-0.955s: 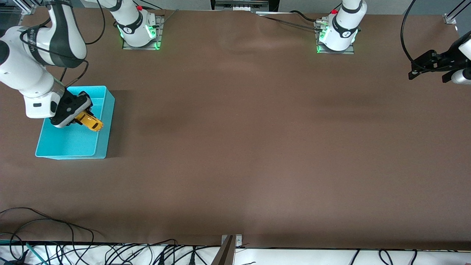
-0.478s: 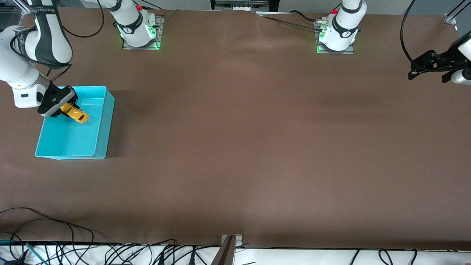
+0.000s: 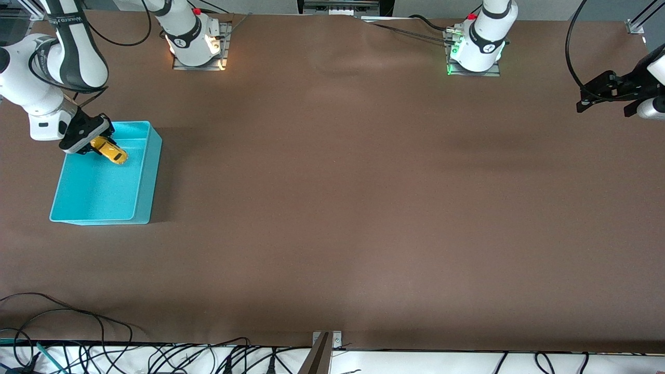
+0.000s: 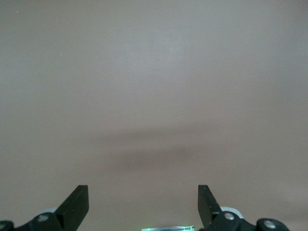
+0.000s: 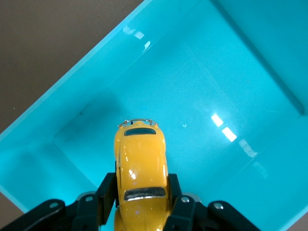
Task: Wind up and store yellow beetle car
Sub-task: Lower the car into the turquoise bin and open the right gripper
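At upper left, the right gripper [image 3: 92,147] clamps the small, light, hard, slippery car [image 3: 109,150] by its flanks over the bin [image 3: 148,171], while the waiting left gripper [image 4: 143,207] at the right edge hangs apart over the tabletop [image 3: 363,182].

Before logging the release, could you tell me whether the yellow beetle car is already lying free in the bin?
No, the right hand grips the yellow beetle car over the turquoise bin.

There was one small yellow-orange toy beetle car [image 3: 108,150] with dark windows, and one turquoise rectangular plastic bin [image 3: 143,192] toward the right arm's end of the table. One brown-covered table [image 3: 343,197] carried everything. Two white Franka arms showed, each with one black two-finger gripper: the right gripper [image 3: 89,143] over the bin, the left gripper [image 3: 605,93] over the table's edge at the left arm's end. Two arm bases [image 3: 197,44] stood on the table, farthest from the front camera.
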